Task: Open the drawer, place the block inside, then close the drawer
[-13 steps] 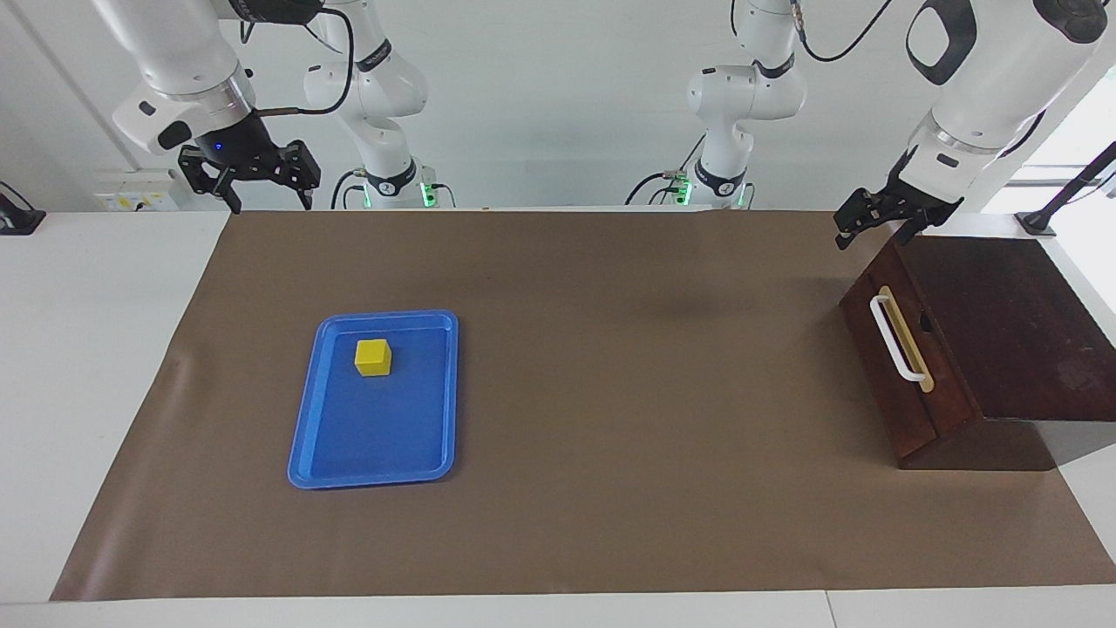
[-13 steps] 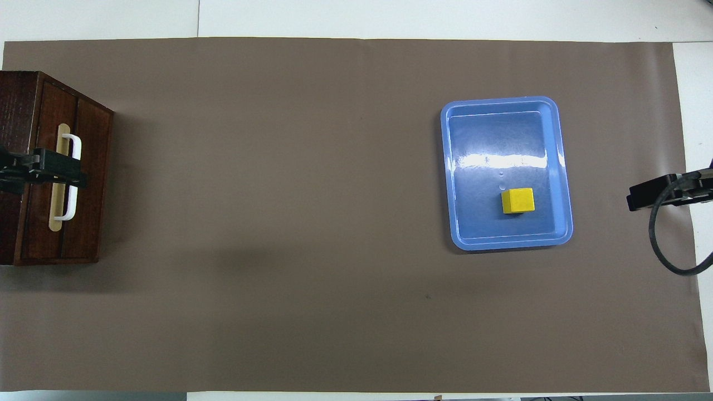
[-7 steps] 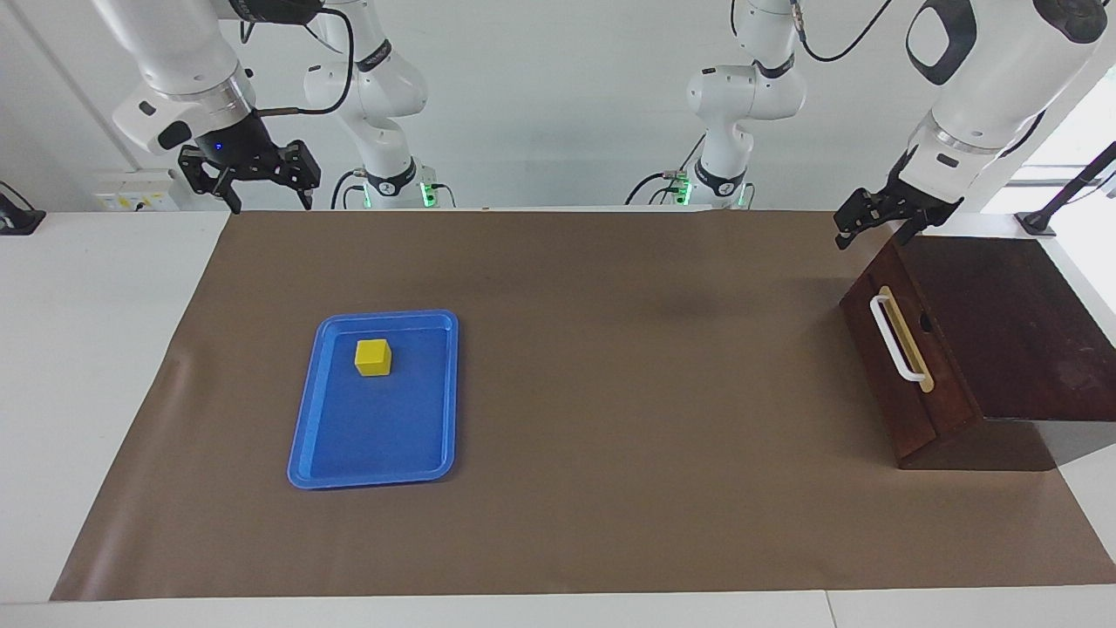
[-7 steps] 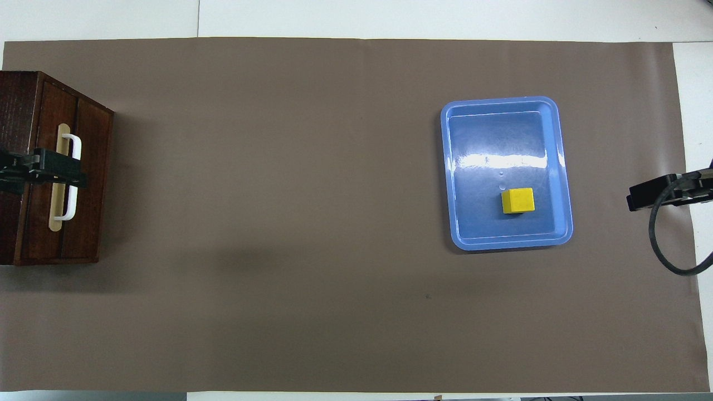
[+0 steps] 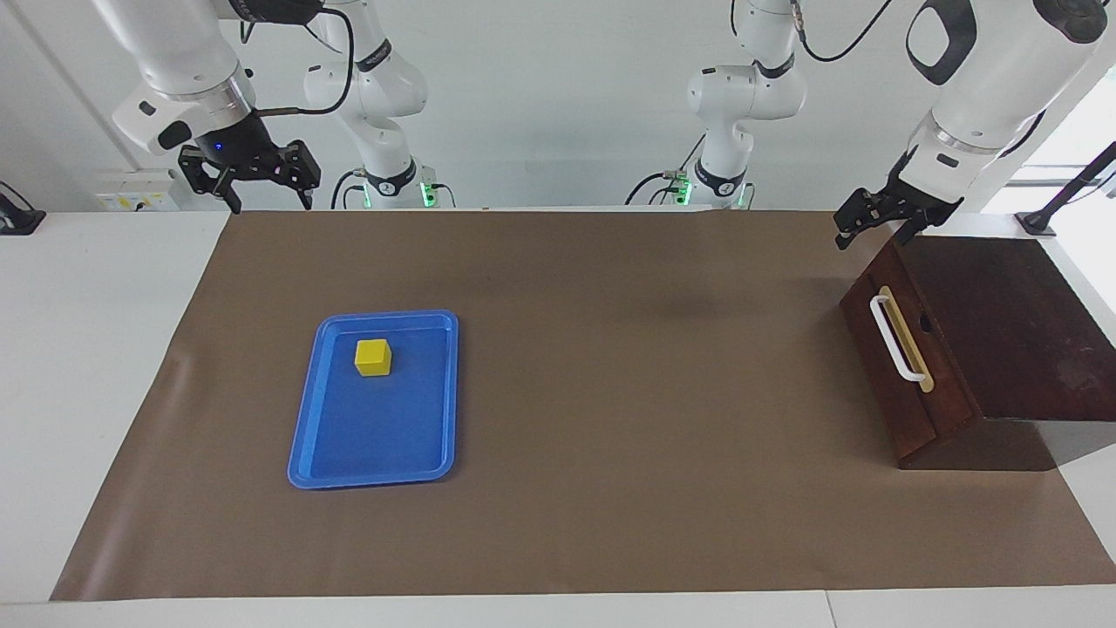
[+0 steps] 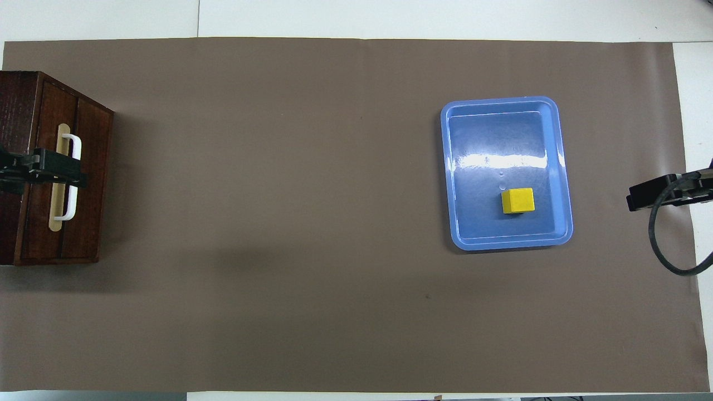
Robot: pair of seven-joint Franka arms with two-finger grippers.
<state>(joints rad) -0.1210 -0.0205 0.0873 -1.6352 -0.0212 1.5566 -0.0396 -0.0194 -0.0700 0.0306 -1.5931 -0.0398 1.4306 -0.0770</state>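
The drawer (image 5: 946, 384) is shut in its dark wooden cabinet at the left arm's end of the table, its white bar handle (image 5: 898, 340) facing the table's middle. My left gripper (image 5: 874, 237) hangs open in the air above the cabinet's edge, apart from the handle. In the overhead view the left gripper (image 6: 78, 177) covers the middle of the handle (image 6: 71, 209). The yellow block (image 5: 373, 358) (image 6: 517, 200) sits in the blue tray (image 5: 375, 478) toward the right arm's end. My right gripper (image 5: 270, 205) (image 6: 632, 201) waits open, raised, with nothing in it.
A brown mat (image 5: 610, 392) covers most of the white table. The blue tray (image 6: 507, 244) holds only the block. The cabinet's flat top (image 5: 1003, 323) reaches the mat's edge at the left arm's end.
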